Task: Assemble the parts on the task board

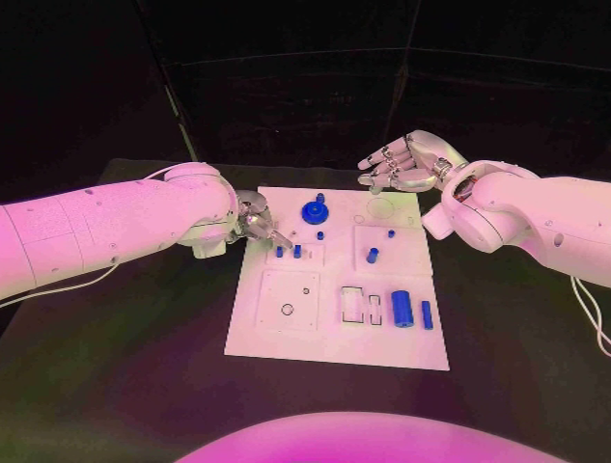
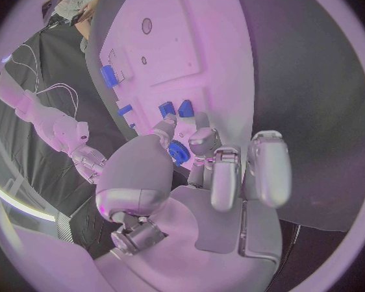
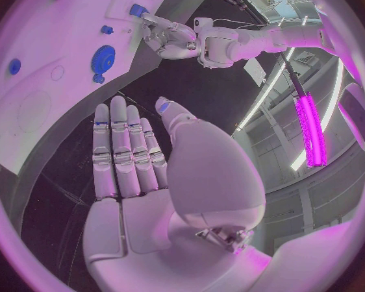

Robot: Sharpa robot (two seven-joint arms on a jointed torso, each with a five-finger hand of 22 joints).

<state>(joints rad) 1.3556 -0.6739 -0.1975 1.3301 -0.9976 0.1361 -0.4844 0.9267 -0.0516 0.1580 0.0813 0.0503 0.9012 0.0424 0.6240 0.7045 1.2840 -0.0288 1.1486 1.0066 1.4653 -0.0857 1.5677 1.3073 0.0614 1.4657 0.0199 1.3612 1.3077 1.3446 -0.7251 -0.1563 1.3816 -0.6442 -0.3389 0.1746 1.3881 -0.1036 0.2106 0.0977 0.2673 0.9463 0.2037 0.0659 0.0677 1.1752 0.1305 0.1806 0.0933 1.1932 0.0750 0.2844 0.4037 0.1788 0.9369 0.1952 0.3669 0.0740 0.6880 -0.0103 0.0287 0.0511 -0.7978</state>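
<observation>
Left robot hand (image 1: 254, 224) sits at the left edge of the task board (image 1: 285, 338), fingertips bunched down by the small blue pegs (image 1: 289, 252); wrist view shows fingers curled close at a peg and the blue gear (image 2: 178, 153), but whether anything is actually pinched can't be told. Right robot hand (image 1: 406, 162) hovers off the board's far right corner, fingers straight and side by side, holding nothing

Parts are all on the board: blue gear (image 1: 314, 209) near the far edge, small pegs mid-board, a larger blue cylinder (image 1: 402, 309) and a slim blue bar (image 1: 427, 313) toward the near right. Board lies flat mid tabletop (image 1: 528, 386)

Likely step: seat a peg in its hole. To do it well: keep the peg upright, line it over the hole before pushing, press straight down with light force, avoid knocking the neighbouring pegs. Right hand could steady the board's corner if it slides

No brand, label or readable writing visible on board or parts
</observation>
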